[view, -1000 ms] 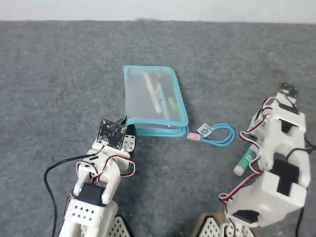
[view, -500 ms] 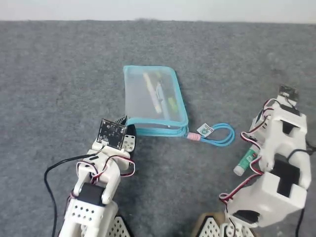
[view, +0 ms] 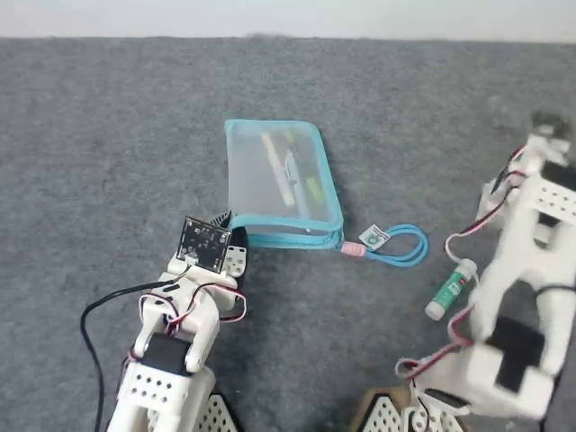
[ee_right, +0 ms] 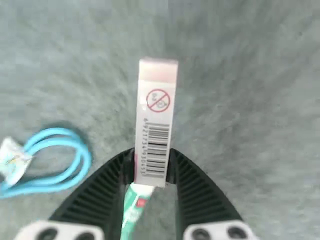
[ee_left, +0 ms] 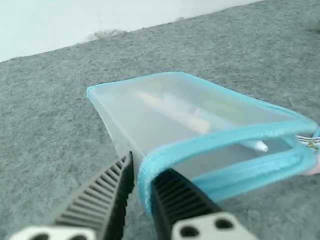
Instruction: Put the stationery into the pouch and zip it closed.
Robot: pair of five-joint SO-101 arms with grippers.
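Left wrist view: the left gripper (ee_left: pixel 144 167) is clamped on the translucent zip pouch (ee_left: pixel 195 112). Its two ribbed fingers (ee_left: pixel 112 192) are pressed together, with the pouch's turquoise edge (ee_left: pixel 150 167) pinched between them at one corner. The rest of the pouch stretches away ahead of the fingertips and lies flat on the grey surface (ee_left: pixel 45 115). The two turquoise zip edges along the near side stand a little apart. Through that gap and the clear wall, pens (ee_left: pixel 200 120) lie inside, just beyond the gripper, one with a white tip (ee_left: pixel 260 146).

In the high view the left gripper (view: pixel 230 236) meets the pouch (view: pixel 279 180) at its near corner. The pink zip pull (view: pixel 353 250) sits at the opposite end of that same edge, well away from the gripper. A blue cord loop (view: pixel 402 245) with a small tag (view: pixel 373 237) trails from the pull towards the right arm (view: pixel 531 261).

In the right wrist view the right gripper (ee_right: pixel 151 155) is closed on a small white block, one black finger (ee_right: pixel 187 175) lying against each of its sides. Most of the block, with its barcode label, reaches out past the fingertips, and the green glue stick lies on the surface below. The cord loop (ee_right: pixel 55 162) and tag (ee_right: pixel 12 159) lie off to one side, apart from the gripper. In the high view the glue stick (view: pixel 449 289) lies outside the pouch beside the right arm, beyond the cord loop.
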